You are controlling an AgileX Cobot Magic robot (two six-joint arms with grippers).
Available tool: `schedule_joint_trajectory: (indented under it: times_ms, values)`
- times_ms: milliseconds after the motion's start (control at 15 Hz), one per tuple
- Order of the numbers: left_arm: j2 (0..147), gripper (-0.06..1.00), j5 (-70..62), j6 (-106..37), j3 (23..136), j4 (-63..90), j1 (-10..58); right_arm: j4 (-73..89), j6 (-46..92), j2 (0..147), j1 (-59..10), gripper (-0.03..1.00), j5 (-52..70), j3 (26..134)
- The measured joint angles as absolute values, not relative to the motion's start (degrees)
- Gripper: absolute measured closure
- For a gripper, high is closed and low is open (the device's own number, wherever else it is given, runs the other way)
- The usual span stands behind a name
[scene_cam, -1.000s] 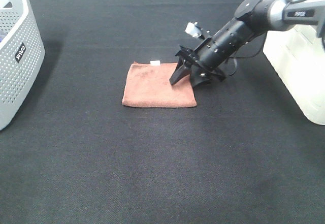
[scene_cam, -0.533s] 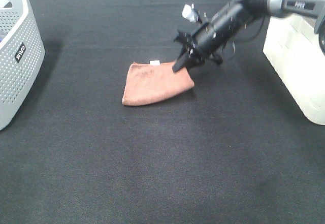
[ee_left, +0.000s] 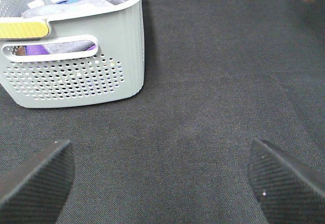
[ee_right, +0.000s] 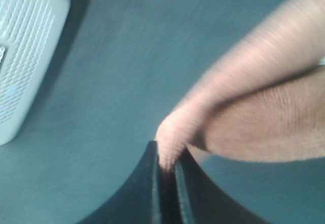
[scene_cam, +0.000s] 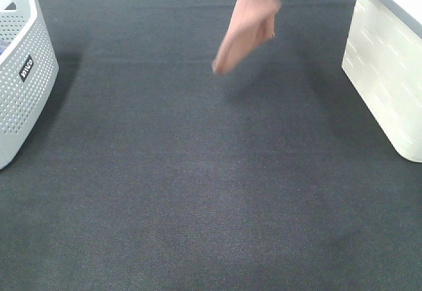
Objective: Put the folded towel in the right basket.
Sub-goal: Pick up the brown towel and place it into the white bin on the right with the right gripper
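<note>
Though blurred at the wrist, folded towel apparently clamped in right gripper, clear of counter; left gripper apart.

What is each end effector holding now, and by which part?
The right end effector pinches the towel by a bunched fold; the left end effector holds nothing.

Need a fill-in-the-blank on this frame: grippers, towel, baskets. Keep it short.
The right gripper is ____ on the folded towel.
The left gripper is ____, holding nothing.
The right basket is ____ in colour.
The grey basket bears a black ____.
Missing: shut, open, white, label.
</note>
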State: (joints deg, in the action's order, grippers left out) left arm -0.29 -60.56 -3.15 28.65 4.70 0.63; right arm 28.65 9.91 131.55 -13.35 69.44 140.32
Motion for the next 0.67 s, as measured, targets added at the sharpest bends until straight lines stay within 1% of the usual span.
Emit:
schedule_joint_trajectory:
  times_ms: [133, 200, 267, 533, 600, 667]
  values:
    - [-0.3, 0.07, -60.6, -3.2, 28.6, 4.7, 0.6, 20.6, 8.9, 126.5, -13.3, 0.97, 69.6, 140.4]
    - [-0.3, 0.07, -60.6, -3.2, 28.6, 4.7, 0.6, 20.6, 8.9, 126.5, -13.3, 0.97, 69.6, 140.4]
    - [-0.3, 0.07, -60.6, -3.2, 28.6, 4.7, 0.6, 13.9, 8.2, 123.0, -13.3, 0.97, 69.6, 140.4]
    - [-0.3, 0.07, -60.6, -3.2, 28.6, 4.7, 0.6, -4.2, 4.9, 115.5, -13.0, 0.97, 69.7, 140.4]
    - [-0.3, 0.07, -60.6, -3.2, 28.6, 4.7, 0.6, -6.6, 3.8, 114.2, -12.0, 0.97, 69.7, 140.4]
    - [-0.3, 0.07, -60.6, -3.2, 28.6, 4.7, 0.6, -6.9, 2.8, 113.4, -9.1, 0.97, 69.7, 140.5]
